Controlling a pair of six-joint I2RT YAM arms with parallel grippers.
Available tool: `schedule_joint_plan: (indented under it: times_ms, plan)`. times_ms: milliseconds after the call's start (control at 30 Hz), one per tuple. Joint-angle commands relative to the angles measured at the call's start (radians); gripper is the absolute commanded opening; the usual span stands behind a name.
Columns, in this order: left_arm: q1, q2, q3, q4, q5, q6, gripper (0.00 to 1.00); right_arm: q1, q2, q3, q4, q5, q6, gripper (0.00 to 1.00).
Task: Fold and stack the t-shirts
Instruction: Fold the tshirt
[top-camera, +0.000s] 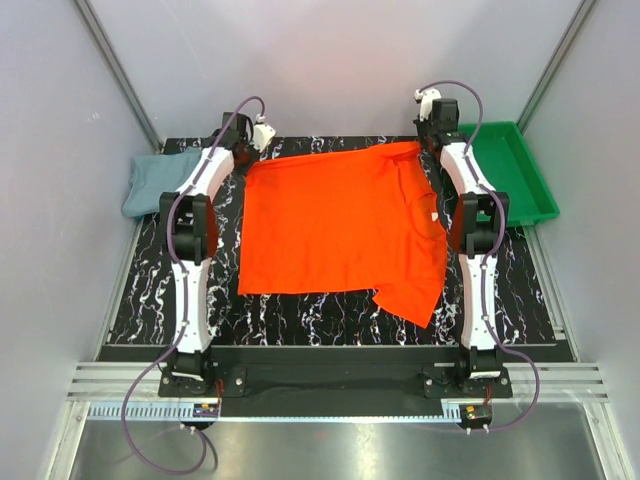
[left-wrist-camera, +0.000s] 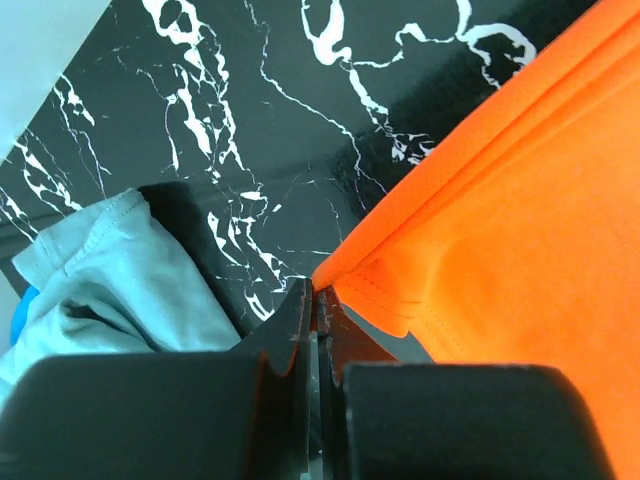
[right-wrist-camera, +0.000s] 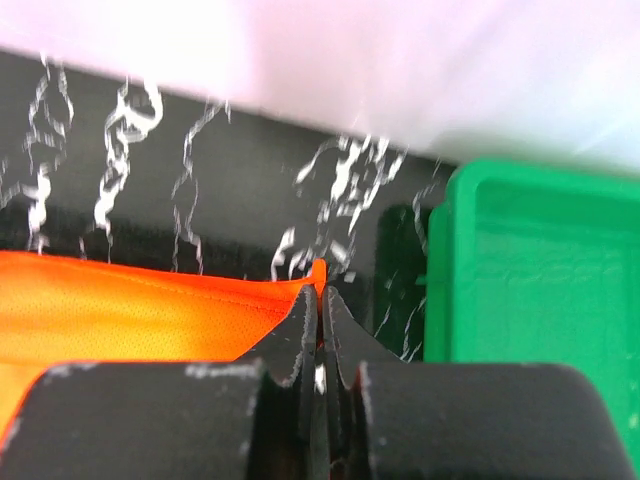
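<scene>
The orange-red t-shirt (top-camera: 340, 225) lies spread on the black marbled mat, its far edge stretched between my two grippers. My left gripper (top-camera: 258, 135) is shut on the shirt's far left corner (left-wrist-camera: 335, 265). My right gripper (top-camera: 432, 118) is shut on its far right corner (right-wrist-camera: 318, 272). The near right part of the shirt is rumpled, with a sleeve hanging toward the front. The grey-blue t-shirt (top-camera: 155, 183) lies bunched at the mat's far left edge, beside the left gripper, and shows in the left wrist view (left-wrist-camera: 110, 290).
A green plastic tray (top-camera: 510, 180) stands at the far right, close to my right gripper, and shows in the right wrist view (right-wrist-camera: 540, 280). Grey walls close in the back and both sides. The black mat (top-camera: 330, 320) ends in front at a rail.
</scene>
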Motion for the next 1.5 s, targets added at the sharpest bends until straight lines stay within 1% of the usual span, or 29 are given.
schedule_joint_plan:
  times_ms: [0, 133, 167, 233, 267, 367, 533, 800, 1067, 1467]
  plan:
    - [0.025, -0.108, -0.083, 0.087, -0.037, -0.048, 0.00, -0.011, -0.132, -0.076, -0.007, 0.027, 0.024, 0.00]
    - [0.025, -0.220, -0.154, 0.071, -0.001, -0.081, 0.00, -0.013, -0.261, -0.239, -0.017, -0.011, 0.013, 0.00]
    - [0.024, -0.233, -0.163, 0.032, 0.043, -0.085, 0.00, -0.013, -0.286, -0.300, -0.015, -0.014, 0.010, 0.00]
    - [0.022, -0.270, -0.187, -0.005, 0.071, -0.100, 0.00, -0.013, -0.358, -0.357, -0.009, -0.014, 0.010, 0.00]
    - [0.022, -0.297, -0.212, -0.013, 0.077, -0.111, 0.00, -0.011, -0.396, -0.403, -0.007, -0.039, 0.010, 0.00]
    - [0.022, -0.334, -0.252, -0.024, 0.101, -0.116, 0.01, -0.013, -0.442, -0.466, -0.007, -0.050, 0.020, 0.00]
    - [0.016, -0.359, -0.272, -0.088, 0.140, -0.119, 0.02, -0.013, -0.490, -0.520, -0.023, -0.065, 0.027, 0.00]
    - [0.005, -0.365, -0.302, -0.186, 0.160, -0.127, 0.02, -0.013, -0.542, -0.584, -0.046, -0.094, 0.026, 0.00]
    - [0.005, -0.428, -0.394, -0.173, 0.160, -0.142, 0.01, -0.013, -0.633, -0.710, -0.046, -0.123, 0.023, 0.00]
    - [0.004, -0.428, -0.410, -0.182, 0.161, -0.153, 0.02, -0.011, -0.683, -0.794, -0.070, -0.142, 0.026, 0.00]
